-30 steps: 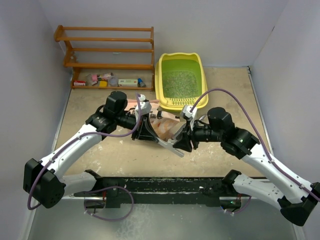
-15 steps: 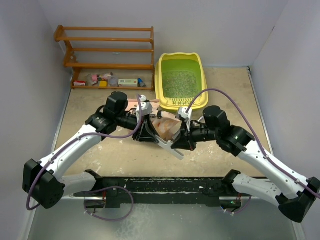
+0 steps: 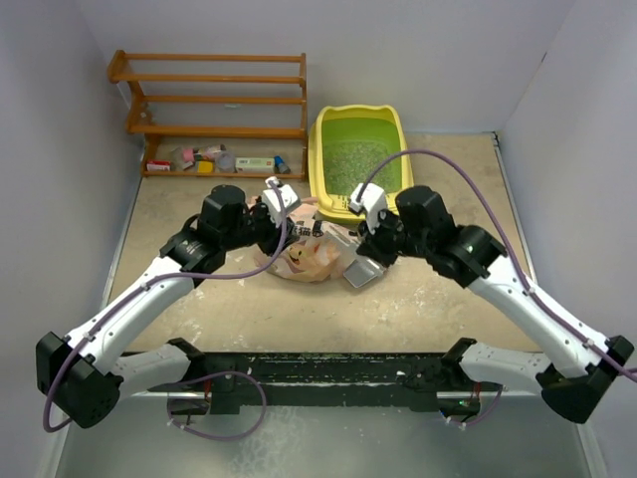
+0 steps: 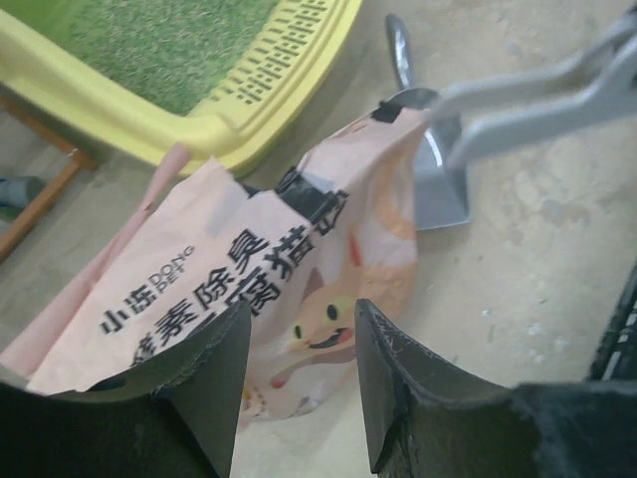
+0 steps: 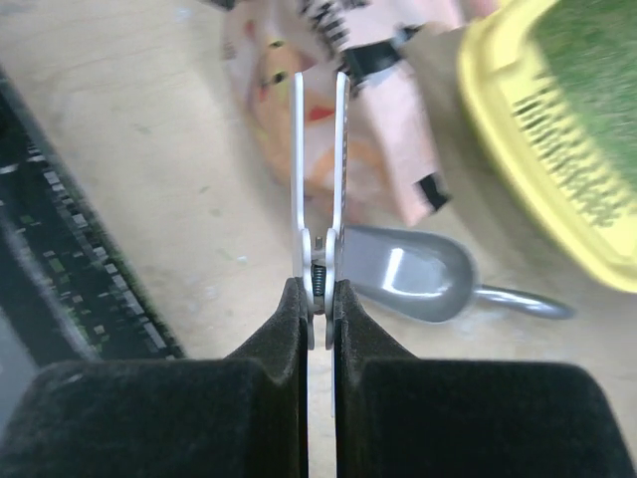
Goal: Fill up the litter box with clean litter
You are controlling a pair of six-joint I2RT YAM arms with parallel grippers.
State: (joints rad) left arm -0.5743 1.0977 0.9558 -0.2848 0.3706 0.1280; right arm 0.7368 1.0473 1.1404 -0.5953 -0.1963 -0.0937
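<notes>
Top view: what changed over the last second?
The left gripper, part open, let go of the white clip and moved toward the bag, now slumped on the table; the right gripper, now clamping the clip, swung toward the litter box. Litter box and rack stayed put.

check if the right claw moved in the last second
Yes. The right claw, shut on a white bag clip, has moved up the top view, closer to the litter box and further from the black rail at the near edge.
</notes>
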